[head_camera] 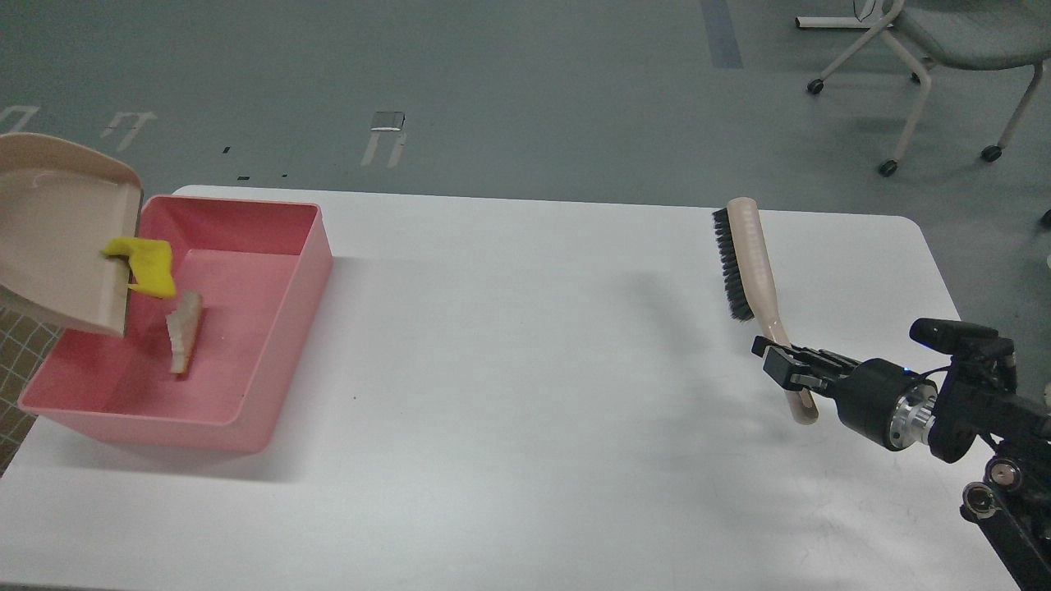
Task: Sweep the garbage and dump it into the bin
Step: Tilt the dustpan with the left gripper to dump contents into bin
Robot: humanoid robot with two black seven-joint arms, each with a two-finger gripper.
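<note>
The pink bin sits at the table's left end. A beige dustpan hangs tilted over the bin's left side, its lip pointing down. The yellow sponge chunk is sliding off the lip. The bread slice stands on its edge inside the bin. My left gripper is out of view past the left edge. My right gripper is shut on the handle of a beige brush with black bristles, at the table's right side.
The white table reaches from the bin to the brush. A checked cloth shows at the left edge. An office chair stands on the grey floor at the back right.
</note>
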